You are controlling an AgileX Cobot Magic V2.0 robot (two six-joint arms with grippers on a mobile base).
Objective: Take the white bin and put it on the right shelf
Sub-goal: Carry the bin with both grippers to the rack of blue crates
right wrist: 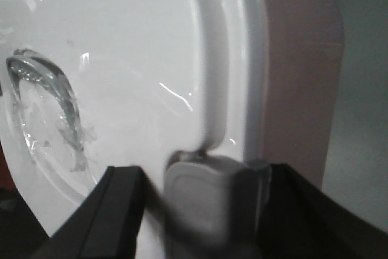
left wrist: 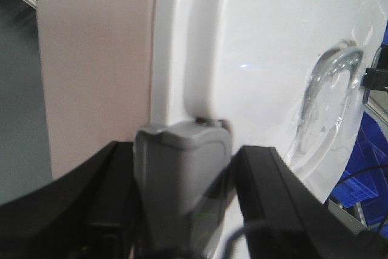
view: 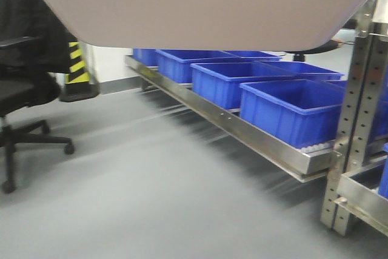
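Both arms hold the white bin [view: 200, 10] aloft from opposite ends. The left tool [left wrist: 182, 210] has its black fingers [left wrist: 91, 204] closed snugly on the grey latch [left wrist: 182, 150] at the lid's rim. The right tool [right wrist: 203, 210] brackets the other latch [right wrist: 206, 192] likewise, though that view is blurred. Only the wrist views show the glossy lid [left wrist: 260, 47]. The front view shows the bin's underside hanging above the floor, and the steel shelf [view: 254, 137] with blue bins [view: 291, 107] low to the right.
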